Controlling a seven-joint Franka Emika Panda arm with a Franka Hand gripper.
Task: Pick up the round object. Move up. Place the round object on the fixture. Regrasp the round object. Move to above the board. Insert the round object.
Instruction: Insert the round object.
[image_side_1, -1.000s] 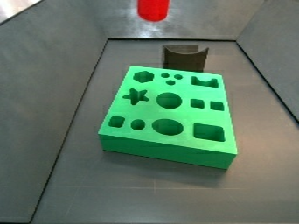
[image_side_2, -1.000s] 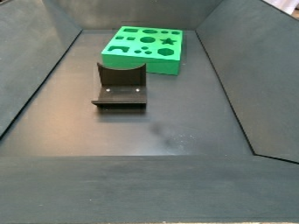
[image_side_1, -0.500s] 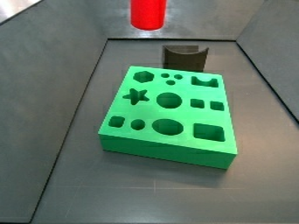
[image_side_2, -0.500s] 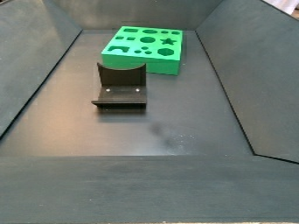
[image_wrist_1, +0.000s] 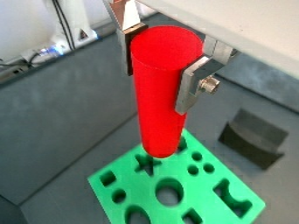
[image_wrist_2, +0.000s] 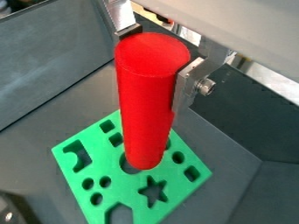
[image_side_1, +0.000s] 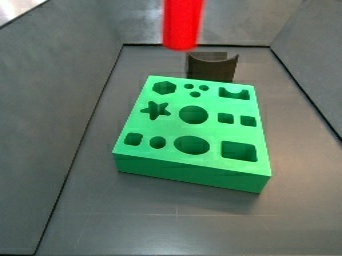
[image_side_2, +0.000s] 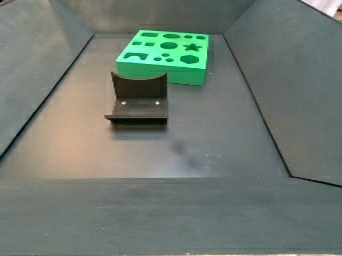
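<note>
Gripper (image_wrist_1: 163, 61) clamped on peg (image_wrist_1: 160, 92), held upright, board (image_wrist_1: 176, 188) directly below. Risk: peg off-centre w/ hole, catches rim, jams or slips in grip.

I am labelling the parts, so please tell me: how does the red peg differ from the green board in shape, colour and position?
The round object is a smooth red cylinder; the board is a flat green square slab with many shaped holes. The round object hangs upright in the air, clamped between the end effector fingers, while the board lies on the floor. The round object is far narrower than the board. Both are bright, plain-coloured solids.
</note>
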